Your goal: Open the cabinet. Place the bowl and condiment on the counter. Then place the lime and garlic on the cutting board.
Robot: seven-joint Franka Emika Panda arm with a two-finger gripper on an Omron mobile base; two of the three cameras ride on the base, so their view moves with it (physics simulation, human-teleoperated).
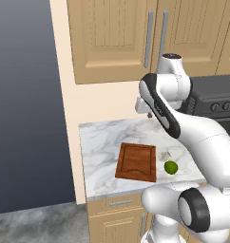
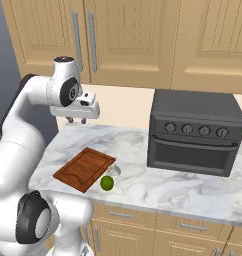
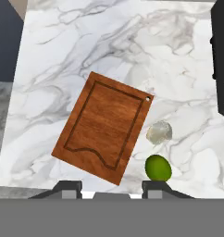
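Cabinet (image 1: 112, 38) doors shut; rigid bar handle (image 1: 148, 40) is hold point (grip mid-length). Lime (image 3: 158, 167), garlic (image 3: 159, 132) on bench (image 3: 86, 41) beside cutting board (image 3: 104, 125): light, round, likely roll-prone. Gripper (image 2: 76, 120) hangs above bench, fingers apart, holding nothing.

Base cams sit behind the arm, left and right, angled forward-down; both share the counter (image 1: 100, 137) and cutting board (image 2: 84, 168). Hand cam looks straight down on them from above.
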